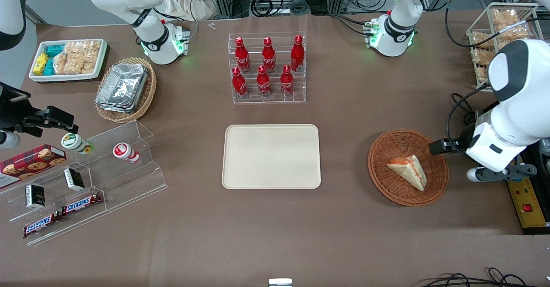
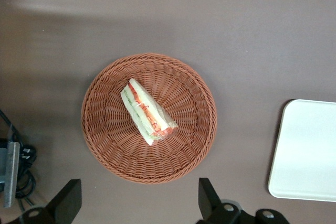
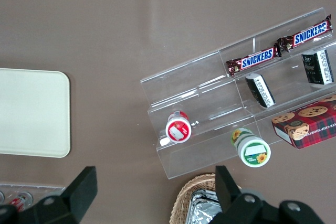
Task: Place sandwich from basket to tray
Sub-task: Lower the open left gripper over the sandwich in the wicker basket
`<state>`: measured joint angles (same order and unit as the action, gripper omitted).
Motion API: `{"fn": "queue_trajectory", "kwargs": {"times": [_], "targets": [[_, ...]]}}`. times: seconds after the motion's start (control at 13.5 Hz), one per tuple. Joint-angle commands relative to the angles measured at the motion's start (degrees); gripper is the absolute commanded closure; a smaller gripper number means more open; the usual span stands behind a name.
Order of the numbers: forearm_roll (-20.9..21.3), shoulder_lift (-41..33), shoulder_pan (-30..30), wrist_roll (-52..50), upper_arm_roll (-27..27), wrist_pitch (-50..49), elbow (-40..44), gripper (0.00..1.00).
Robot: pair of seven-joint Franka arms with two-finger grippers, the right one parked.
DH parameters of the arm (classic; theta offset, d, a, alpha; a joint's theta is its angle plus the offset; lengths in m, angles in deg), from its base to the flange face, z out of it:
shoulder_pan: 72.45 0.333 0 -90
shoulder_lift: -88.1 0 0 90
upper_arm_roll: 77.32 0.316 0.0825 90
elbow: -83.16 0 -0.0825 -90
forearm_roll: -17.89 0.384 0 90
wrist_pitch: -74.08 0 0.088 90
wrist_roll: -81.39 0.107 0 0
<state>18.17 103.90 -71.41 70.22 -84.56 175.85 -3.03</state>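
My gripper (image 2: 137,203) hangs above the basket (image 2: 107,145), fingers spread wide and holding nothing. Nothing of the task is done yet: the sandwich (image 2: 147,113) lies in the basket's middle, clear of the woven rim all round, so I judge there is room to drop a finger down either long side. I sit high over it. The tray (image 1: 271,156) lies bare, well apart toward the parked arm's end, with open table between them.
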Motion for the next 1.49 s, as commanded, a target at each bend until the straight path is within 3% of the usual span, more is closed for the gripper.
{"fn": "queue_trajectory", "kwargs": {"times": [0.0, 0.22, 0.37, 0.82, 1.41], "targets": [[-0.9, 1.3, 0.0, 0.6, -0.2, 1.0, 1.6, 0.00], [-1.2, 2.3, 0.1, -1.6, -0.2, 1.3, 1.2, 0.00], [-1.5, 2.7, 0.6, -9.1, -0.1, 4.3, -0.8, 0.00], [-1.0, 3.5, 1.6, -31.8, -0.1, 27.6, -17.2, 0.00], [-0.6, 8.7, 0.9, -38.8, -0.1, 34.8, -21.6, 0.00]]}}
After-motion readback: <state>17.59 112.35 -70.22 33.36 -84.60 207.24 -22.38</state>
